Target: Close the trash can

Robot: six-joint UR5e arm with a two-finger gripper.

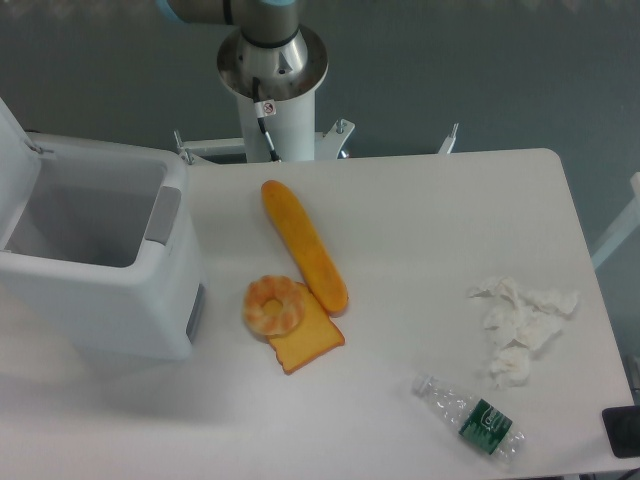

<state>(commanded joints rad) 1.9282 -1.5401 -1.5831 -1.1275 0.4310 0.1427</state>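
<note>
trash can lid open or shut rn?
Open. The trash can shows its hollow interior from above, and the lid stands raised at the far left edge of the camera view. The gripper is out of frame.

Even, bright overhead light washes the white surface (420,230) almost flat; a faint soft shadow pools below the trash can (100,270). Focus is slightly soft throughout, without glare.

White table (420,230), grey-blue floor (480,70)

arm (262,40): cut off at top edge, gripper unseen | trash can (100,270): lid cropped at left | dark object (622,432): cropped at right edge
</note>
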